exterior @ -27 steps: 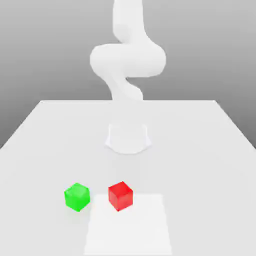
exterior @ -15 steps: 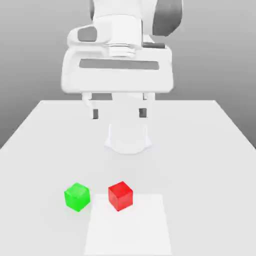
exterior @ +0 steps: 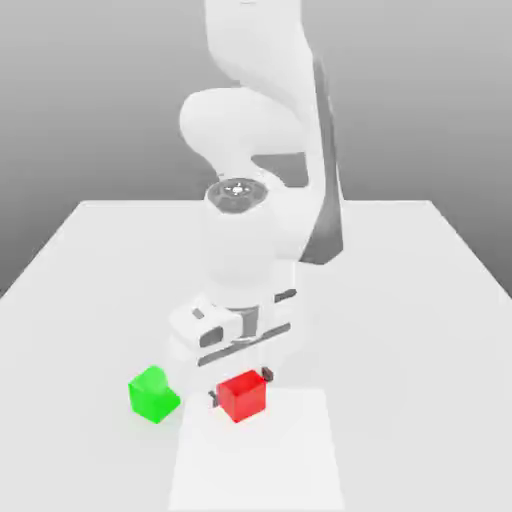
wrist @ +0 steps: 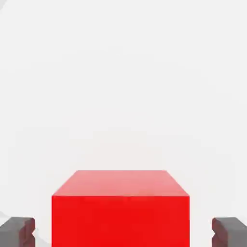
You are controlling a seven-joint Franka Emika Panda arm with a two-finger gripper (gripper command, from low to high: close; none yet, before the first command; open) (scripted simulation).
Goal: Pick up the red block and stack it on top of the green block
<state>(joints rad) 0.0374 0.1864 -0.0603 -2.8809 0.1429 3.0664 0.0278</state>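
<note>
The red block point(exterior: 241, 396) rests on the white table, near the front in the exterior view. My gripper point(exterior: 241, 388) has come down over it and stands open, one dark fingertip point(exterior: 214, 399) on each side of the cube with a gap to either face. In the hand view the red block point(wrist: 120, 208) sits between the two dark pads point(wrist: 17, 231), which stay apart from it. The green block point(exterior: 153, 393) stands on the table just to the exterior view's left of the red one, a short gap between them.
The white table point(exterior: 420, 300) stretches wide around the blocks. A brighter rectangular patch point(exterior: 290, 460) lies on its surface at the front. The arm's base and bulky white links point(exterior: 255, 200) rise behind the blocks.
The hand has dropped from high above the table down to the red block, its open fingers now on either side of it. Neither block has moved.
</note>
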